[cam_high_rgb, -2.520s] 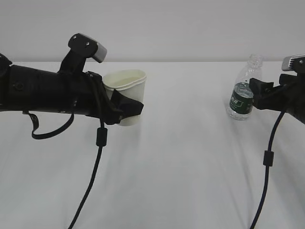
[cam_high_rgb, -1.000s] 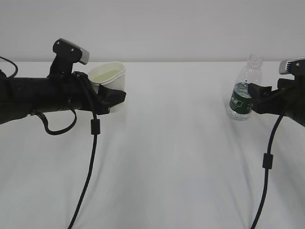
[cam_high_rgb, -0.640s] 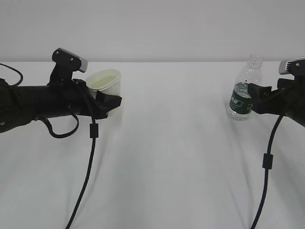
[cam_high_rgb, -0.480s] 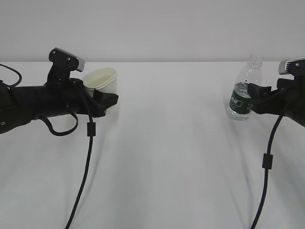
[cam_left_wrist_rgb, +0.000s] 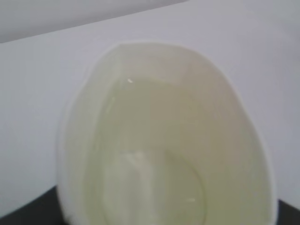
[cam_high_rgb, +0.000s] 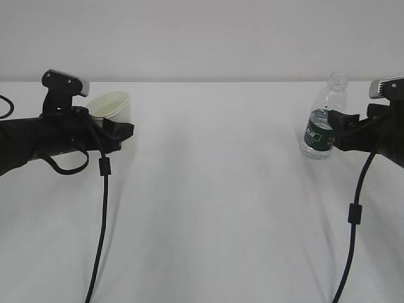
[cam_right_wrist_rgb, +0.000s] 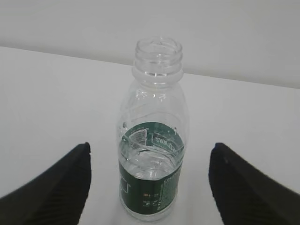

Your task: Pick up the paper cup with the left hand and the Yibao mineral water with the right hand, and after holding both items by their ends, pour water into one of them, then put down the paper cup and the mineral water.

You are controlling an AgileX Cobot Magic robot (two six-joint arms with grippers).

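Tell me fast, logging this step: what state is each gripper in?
Left gripper: closed on the paper cup.
Right gripper: open, fingers apart from the mineral water bottle.

Premises are presenting as a robot test lab. A bare white table (cam_high_rgb: 221, 208) and blank grey wall (cam_high_rgb: 208, 38) are filling the view.

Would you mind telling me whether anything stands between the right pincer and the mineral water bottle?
Nothing visible does. The bottle stands upright, uncapped, on the bare white table, and the right pincer has its fingers spread wide on either side, with clear gaps to the bottle.
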